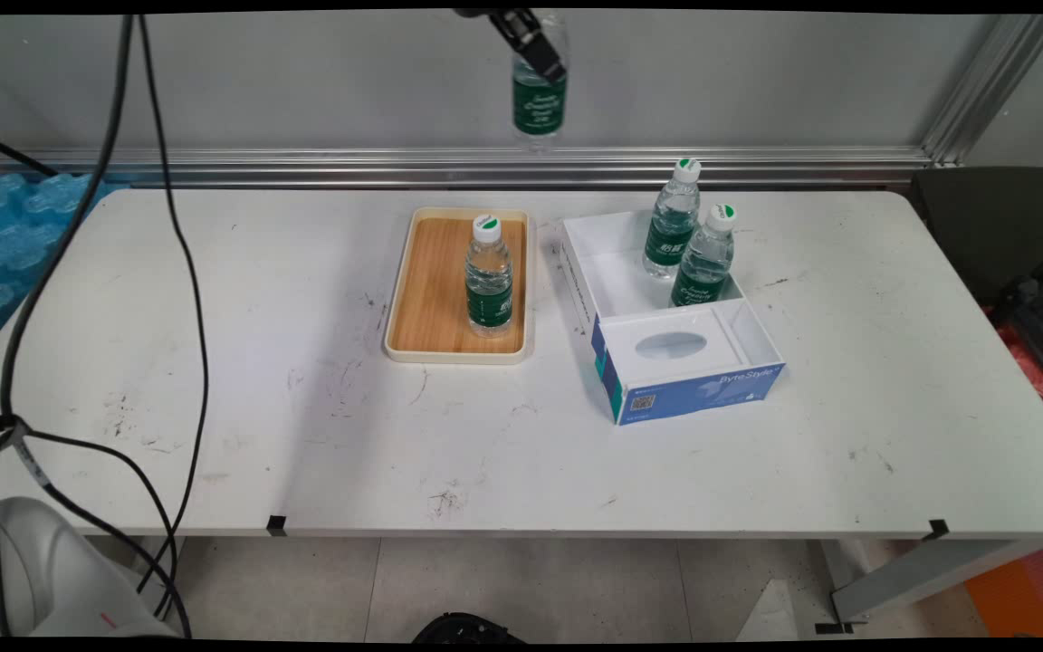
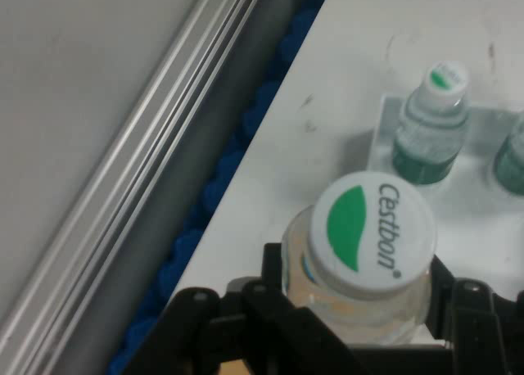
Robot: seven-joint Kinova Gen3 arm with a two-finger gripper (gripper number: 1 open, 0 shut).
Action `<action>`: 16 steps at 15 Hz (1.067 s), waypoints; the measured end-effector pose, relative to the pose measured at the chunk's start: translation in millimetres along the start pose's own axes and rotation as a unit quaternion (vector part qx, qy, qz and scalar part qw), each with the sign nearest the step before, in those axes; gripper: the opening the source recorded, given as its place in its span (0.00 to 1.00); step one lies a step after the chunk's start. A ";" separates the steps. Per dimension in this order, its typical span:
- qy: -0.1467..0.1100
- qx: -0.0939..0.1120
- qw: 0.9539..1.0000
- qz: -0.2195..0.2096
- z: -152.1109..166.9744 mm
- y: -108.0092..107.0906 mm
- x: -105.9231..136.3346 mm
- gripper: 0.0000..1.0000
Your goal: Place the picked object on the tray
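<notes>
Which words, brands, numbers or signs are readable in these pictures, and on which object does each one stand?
"Cestbon": on the white cap of the held bottle, seen in the hand view.
"Byte Style": on the blue side of the white box.
QR code on the same blue side: too small to read.
Green labels on the tray bottle and the two box bottles: white lettering too blurred to read.

Green-labelled water bottle (image 1: 539, 100) hangs upright, clamped in end effector (image 1: 535, 45).
</notes>
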 end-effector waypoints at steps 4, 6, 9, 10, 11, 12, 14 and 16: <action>-0.006 0.004 1.000 0.020 1.3 -25.8 -17.1 0.00; -0.008 0.001 1.000 0.029 7.4 -34.8 -24.3 0.00; -0.011 -0.007 0.999 0.043 26.3 -50.3 -41.6 0.00; -0.013 -0.011 0.999 0.048 34.2 -54.6 -48.8 0.00; -0.014 -0.015 0.998 0.051 41.4 -57.8 -55.4 0.00; -0.016 -0.018 0.998 0.054 47.4 -59.9 -60.8 0.00; -0.019 -0.027 0.998 0.062 62.5 -63.8 -73.8 0.00; -0.020 -0.037 0.997 0.072 78.0 -65.6 -85.4 0.00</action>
